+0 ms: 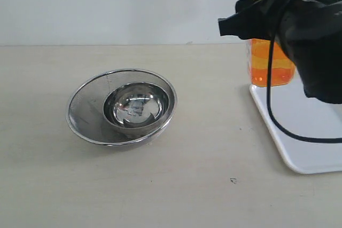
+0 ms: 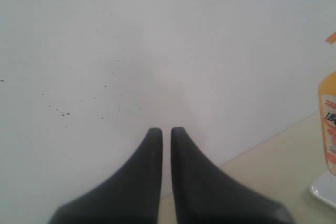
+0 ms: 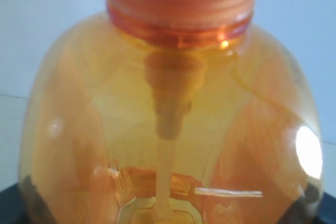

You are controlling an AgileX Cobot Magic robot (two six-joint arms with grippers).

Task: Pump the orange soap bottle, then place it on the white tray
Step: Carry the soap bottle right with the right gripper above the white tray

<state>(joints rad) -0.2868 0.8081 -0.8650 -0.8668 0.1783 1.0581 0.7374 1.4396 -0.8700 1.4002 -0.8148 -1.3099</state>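
Note:
The orange soap bottle is upright at the back left corner of the white tray; whether its base touches the tray I cannot tell. My right gripper is shut on the bottle's upper body, and the arm hides its label and pump. The bottle's translucent shoulder and threaded neck fill the right wrist view, with dark fingers at its sides. My left gripper is shut on nothing and faces the white wall; the bottle and tray sit at that view's edge.
A steel bowl sits inside a wider mesh steel bowl on the beige table, left of middle. A black cable hangs from the right arm over the tray's left rim. The wall runs behind the table.

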